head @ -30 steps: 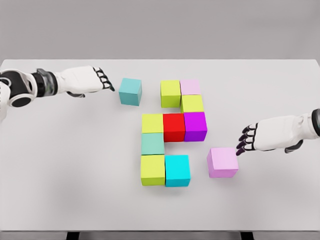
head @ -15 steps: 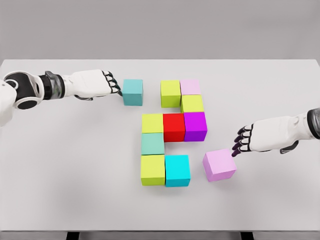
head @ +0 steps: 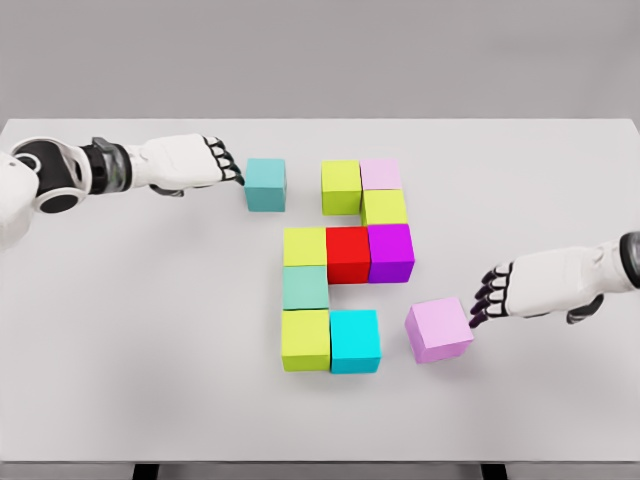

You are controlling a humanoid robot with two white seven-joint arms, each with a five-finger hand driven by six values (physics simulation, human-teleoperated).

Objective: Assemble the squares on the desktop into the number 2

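Coloured cubes sit on the white table (head: pixel 130 340). A joined group holds a lime cube (head: pixel 341 186), pale pink cube (head: pixel 380 174), lime cube (head: pixel 384 208), purple cube (head: pixel 390 252), red cube (head: pixel 348 253), lime cube (head: pixel 304 246), green-teal cube (head: pixel 305 288), lime cube (head: pixel 305 339) and cyan cube (head: pixel 355 340). A loose teal cube (head: pixel 265 184) lies at the upper left, my left hand (head: pixel 222 164) just at its left face, fingers extended. A loose pink cube (head: pixel 438 329), turned slightly, lies right of the cyan one; my right hand (head: pixel 488 295) is just off its right side, fingers relaxed.
The table's front edge runs along the bottom of the view, with a plain grey wall behind the far edge.
The left hand pushed the teal cube right, then eased back slightly. The right hand nudged the pink cube left toward the cyan cube, rotating it, then withdrew to the right.
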